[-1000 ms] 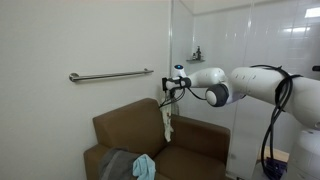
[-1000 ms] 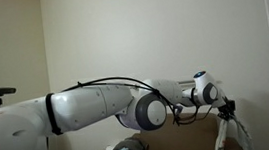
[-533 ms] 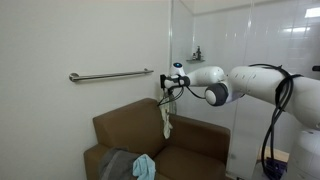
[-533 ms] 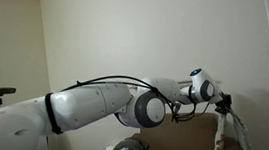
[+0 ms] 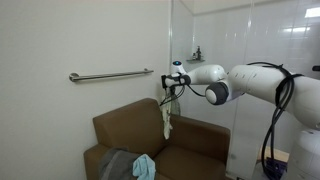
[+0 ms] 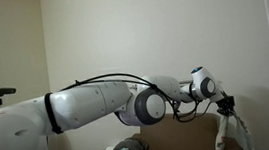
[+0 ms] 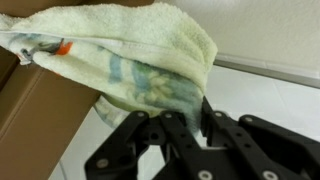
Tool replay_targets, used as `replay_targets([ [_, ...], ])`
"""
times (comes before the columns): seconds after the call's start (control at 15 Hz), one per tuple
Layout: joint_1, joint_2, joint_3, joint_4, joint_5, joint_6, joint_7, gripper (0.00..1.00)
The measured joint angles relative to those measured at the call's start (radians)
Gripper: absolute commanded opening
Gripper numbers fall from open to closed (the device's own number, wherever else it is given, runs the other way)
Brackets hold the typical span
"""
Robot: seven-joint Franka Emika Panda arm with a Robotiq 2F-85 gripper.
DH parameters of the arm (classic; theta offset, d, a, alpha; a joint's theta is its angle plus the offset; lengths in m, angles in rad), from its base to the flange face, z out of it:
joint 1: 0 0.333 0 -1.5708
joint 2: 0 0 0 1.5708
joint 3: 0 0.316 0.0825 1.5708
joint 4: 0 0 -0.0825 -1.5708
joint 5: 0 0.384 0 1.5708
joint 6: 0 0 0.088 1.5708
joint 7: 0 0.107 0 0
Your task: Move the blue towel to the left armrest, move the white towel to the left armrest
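Barely shifted since a second ago, the pincer [image 5: 170,94] pinches tight on the dangling white towel [image 5: 167,120], whose tail could snag the backrest [image 5: 125,122] and slip free.

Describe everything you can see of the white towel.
The white towel is a cream, terry-looking cloth with faint blue-green patterning and a small orange mark in the wrist view. The hand is shut on its bunched upper end; the rest hangs limp, long and narrow, in front of the backrest of the brown couch in an exterior view. Whether its lower end touches the couch cannot be told.
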Motion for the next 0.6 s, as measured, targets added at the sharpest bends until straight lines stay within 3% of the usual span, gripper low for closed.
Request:
replay_targets([
  [0.2, 0.001, 0.001, 0.0, -0.012, -0.006, -0.009, -0.026, 0.04],
  [0.6, -0.005, -0.003, -0.013, -0.005, -0.031, 0.005, -0.197, 0.04],
])
